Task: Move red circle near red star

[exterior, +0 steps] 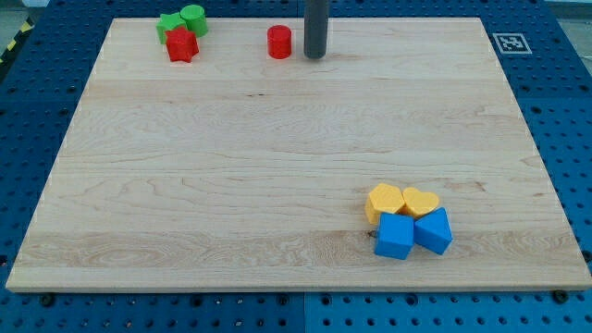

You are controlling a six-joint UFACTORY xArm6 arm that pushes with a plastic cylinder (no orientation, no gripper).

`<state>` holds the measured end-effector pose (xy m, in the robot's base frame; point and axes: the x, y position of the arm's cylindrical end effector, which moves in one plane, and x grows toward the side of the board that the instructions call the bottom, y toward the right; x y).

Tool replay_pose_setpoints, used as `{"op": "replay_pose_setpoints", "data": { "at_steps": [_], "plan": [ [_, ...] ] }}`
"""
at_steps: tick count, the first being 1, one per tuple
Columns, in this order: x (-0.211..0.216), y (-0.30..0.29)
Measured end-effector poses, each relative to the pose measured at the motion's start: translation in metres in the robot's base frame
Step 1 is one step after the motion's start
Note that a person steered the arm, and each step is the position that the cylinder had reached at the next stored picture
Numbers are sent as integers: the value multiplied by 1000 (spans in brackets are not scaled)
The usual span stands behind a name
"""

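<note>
Our red circle (pixel 279 42) stands upright near the board's (pixel 277 185) top edge — a short round cylinder with its axis vertical, so it shows no facing we can name. My tip (pixel 315 56) rests just beside it on the view's right, a narrow gap between them. We have no jaws, only the rod. The red star (pixel 182 44) lies well to the circle's left, touching a green star (pixel 170 25) and a green circle (pixel 193 18). At lower right huddle a yellow hexagon (pixel 385 200), a yellow heart (pixel 419 201) and two blue blocks (pixel 413 233).
</note>
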<state>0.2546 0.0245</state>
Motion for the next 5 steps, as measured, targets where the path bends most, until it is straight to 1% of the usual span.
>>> {"op": "replay_pose_setpoints", "data": {
  "at_steps": [1, 2, 3, 4, 5],
  "plan": [
    [-10, -53],
    [-10, -122],
    [-14, -127],
    [-14, -95],
    [-14, -82]
  ]
}}
